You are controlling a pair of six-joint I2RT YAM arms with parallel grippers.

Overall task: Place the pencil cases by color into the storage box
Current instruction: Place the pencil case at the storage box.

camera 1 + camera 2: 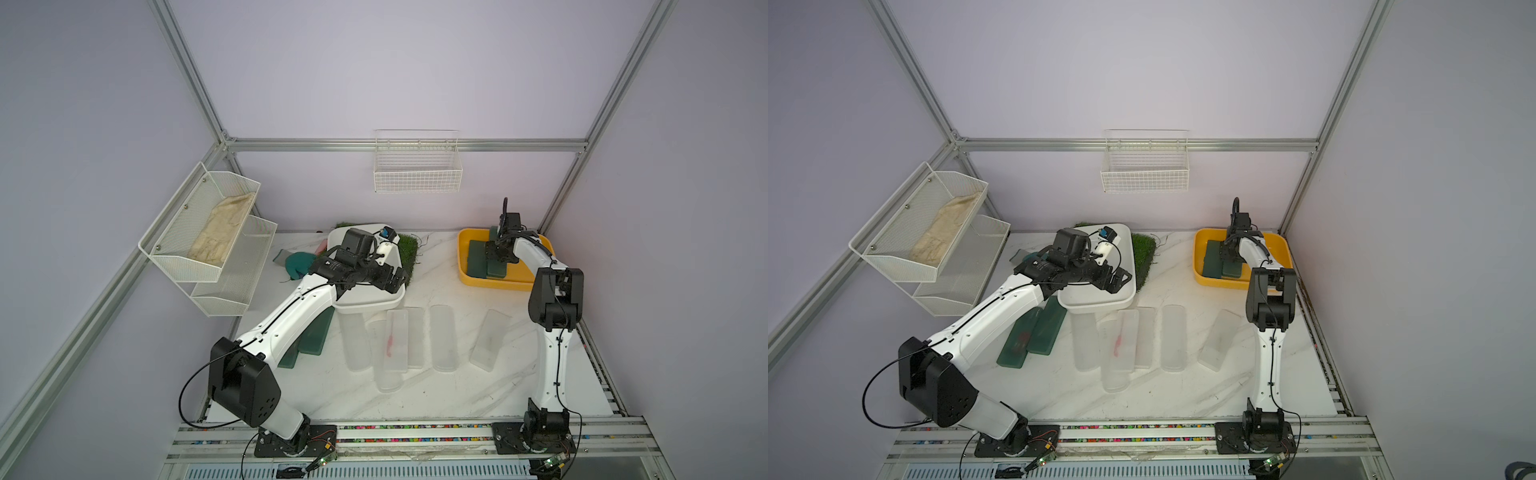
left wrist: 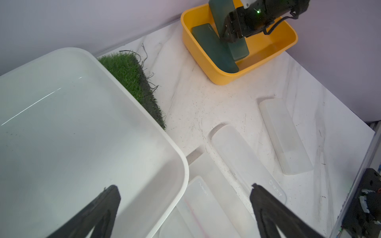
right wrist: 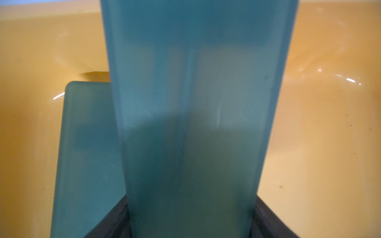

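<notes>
Tabletop (image 1: 457, 386): right end effector (image 2: 226, 34) in yellow box (image 2: 224, 79), opening around green case (image 3: 193, 103); left end effector (image 1: 398, 279) agape.

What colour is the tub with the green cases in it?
The tub is yellow; the left wrist view shows it best.

Marble tabletop (image 1: 457, 395), as I see it: yellow bin (image 1: 490, 283), white bin (image 1: 368, 306) overlapping grass mat (image 1: 409, 257), glove (image 1: 297, 265), frosted cases (image 1: 444, 336), four green cases (image 1: 1044, 328).

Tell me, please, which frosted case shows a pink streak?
The case lying on top of its neighbours, in front of the white box; a pink streak runs along it, while the other frosted cases look plain.
</notes>
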